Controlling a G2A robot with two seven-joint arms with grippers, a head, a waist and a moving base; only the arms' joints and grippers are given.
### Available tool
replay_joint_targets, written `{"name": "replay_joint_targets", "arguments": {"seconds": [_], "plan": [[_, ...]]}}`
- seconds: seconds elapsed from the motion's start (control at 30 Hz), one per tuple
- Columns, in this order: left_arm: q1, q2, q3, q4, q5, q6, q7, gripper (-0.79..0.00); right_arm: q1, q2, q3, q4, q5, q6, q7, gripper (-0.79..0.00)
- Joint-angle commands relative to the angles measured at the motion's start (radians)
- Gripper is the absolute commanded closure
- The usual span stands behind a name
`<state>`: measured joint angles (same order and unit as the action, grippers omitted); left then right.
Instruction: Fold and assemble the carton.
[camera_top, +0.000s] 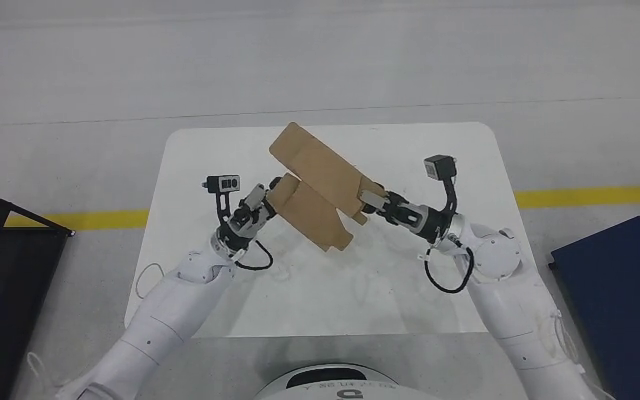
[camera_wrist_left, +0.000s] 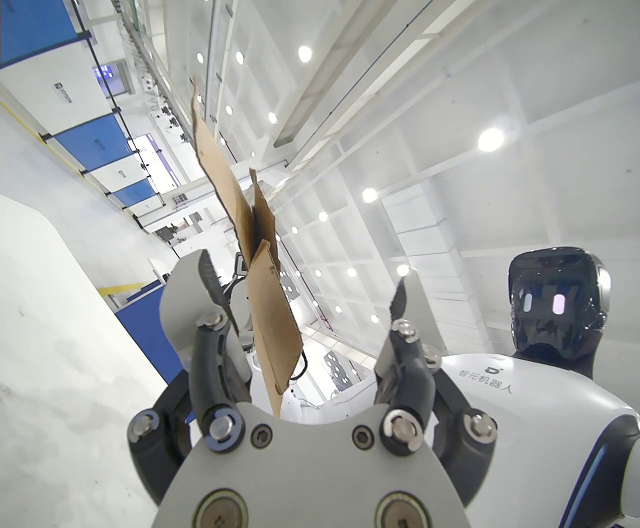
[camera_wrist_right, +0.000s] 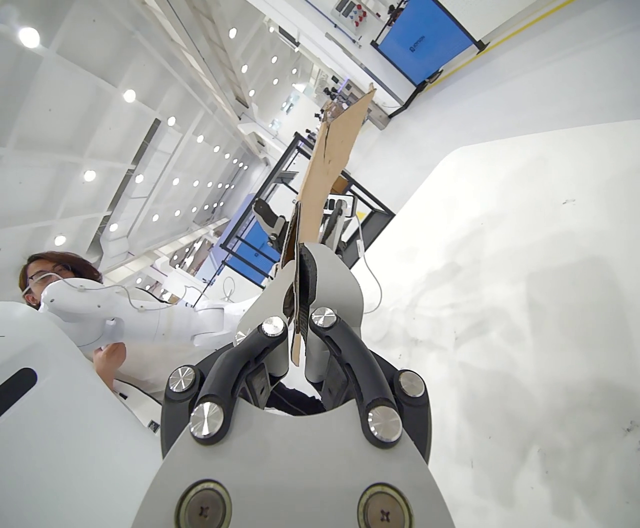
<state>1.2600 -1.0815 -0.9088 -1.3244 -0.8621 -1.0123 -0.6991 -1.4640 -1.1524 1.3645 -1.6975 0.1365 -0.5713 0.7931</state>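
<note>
Carton (camera_top: 318, 190): flattened brown board, lifted over the middle of the table (camera_top: 200, 210) and spanning between the two grippers; not yet opened into a box.
Right gripper (camera_wrist_right: 300, 260): jaws together, clamped on the carton's right edge; the thin board runs straight out from between the fingers.
Left gripper (camera_wrist_left: 303, 270): jaws apart around the carton's left flap; nothing is pinched.
Flap vs left jaws: the flap stands inside the gap, close against one finger (camera_wrist_left: 212, 285) and well apart from the other finger (camera_wrist_left: 400, 305). Whether it touches the close one, cannot tell.
Step in hand (judgement): taking a second grip on the left side, so the two arms can spread the flat board into a tube.
How to do it well: centre the flap in the gap before closing, so that neither finger shoves it sideways. Bite one panel layer only, not both, or the carton cannot open. Use the right clamp as a firm, fixed anchor. Draw the sides apart gently along the creases.
Risk (judgement): the board is thin and bends; a skewed bite could crumple the flap or twist it out of the right clamp.
</note>
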Motion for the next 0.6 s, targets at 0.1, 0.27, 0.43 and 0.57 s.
{"name": "replay_joint_targets", "arguments": {"seconds": [0.1, 0.27, 0.43, 0.57], "plan": [[-0.009, -0.01, -0.006, 0.024, -0.017, 0.0, -0.041, -0.274, -0.007, 0.004, 0.002, -0.004, -0.011, 0.007, -0.01, 0.0], [-0.019, -0.019, 0.002, 0.048, 0.003, 0.013, -0.076, -0.086, -0.01, 0.008, 0.007, -0.007, -0.001, 0.004, 0.0, 0.0], [-0.027, -0.025, 0.001, 0.067, 0.044, 0.031, -0.091, 0.0, -0.012, 0.013, 0.015, -0.009, -0.019, 0.001, -0.005, 0.0], [-0.027, -0.029, -0.008, 0.072, 0.07, 0.034, -0.091, 0.0, -0.015, 0.016, 0.022, -0.018, -0.065, -0.009, -0.019, 0.0]]}}
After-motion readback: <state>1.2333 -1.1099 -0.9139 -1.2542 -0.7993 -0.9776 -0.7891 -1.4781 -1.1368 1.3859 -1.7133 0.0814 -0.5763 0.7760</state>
